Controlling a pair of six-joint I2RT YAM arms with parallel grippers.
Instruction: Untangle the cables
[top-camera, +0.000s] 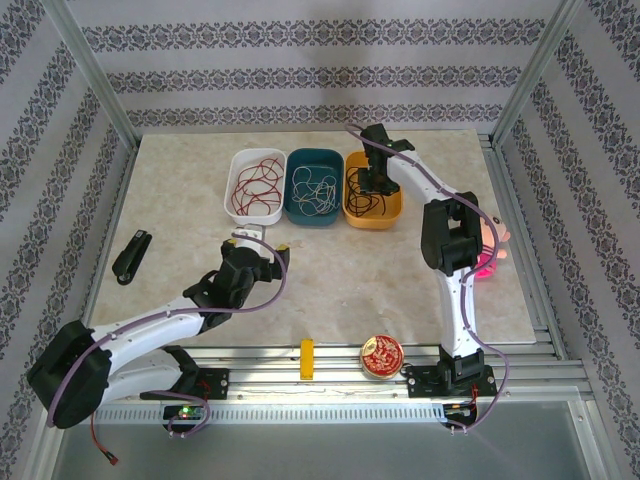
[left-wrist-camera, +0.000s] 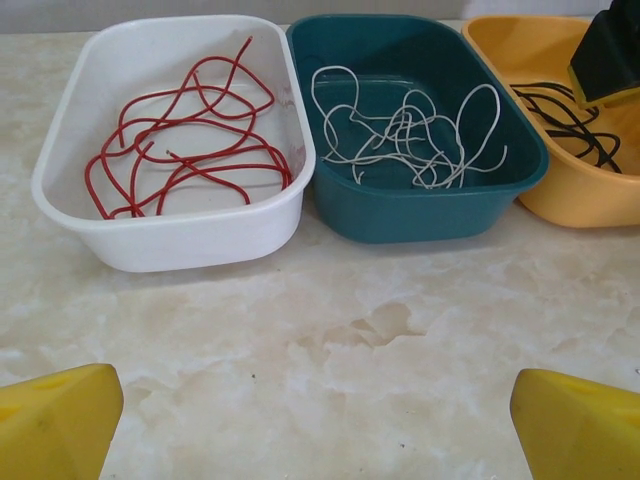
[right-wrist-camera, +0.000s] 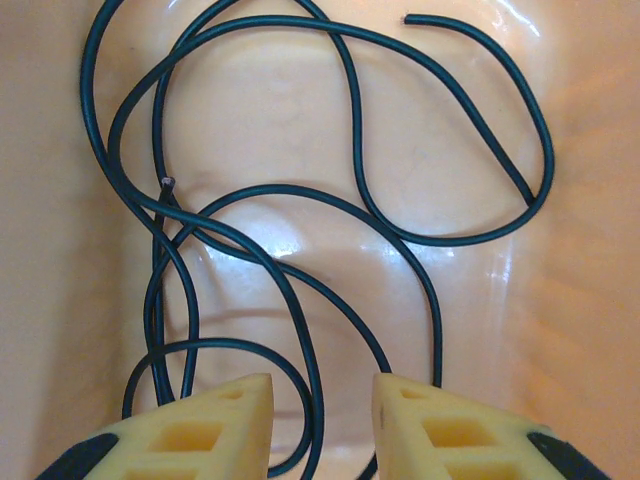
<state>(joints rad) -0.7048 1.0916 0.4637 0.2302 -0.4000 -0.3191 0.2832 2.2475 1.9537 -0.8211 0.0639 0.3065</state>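
**Table clutter**

A white plastic tub (left-wrist-camera: 170, 245), a teal tub (left-wrist-camera: 420, 215) and an orange-yellow tub (left-wrist-camera: 580, 200) stand abreast on the beige marble-look tabletop (top-camera: 340, 280). A black object (top-camera: 131, 256), perhaps a stapler, lies left. A yellow block (top-camera: 307, 359) and a red round tin (top-camera: 382, 356) sit at the near edge.

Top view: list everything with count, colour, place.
white bin: 1, white, row's left
teal bin: 1, teal, middle
yellow bin: 1, yellow, right
red cables: bunch, red, white bin
white cables: bunch, white, teal bin
black cables: bunch, black, yellow bin
black object: 1, black, far left
yellow block: 1, yellow, near edge
round tin: 1, red, beside block
pink object: 1, pink, right side
left gripper: 1, yellow, open, facing bins
right gripper: 1, yellow, open, over black cables
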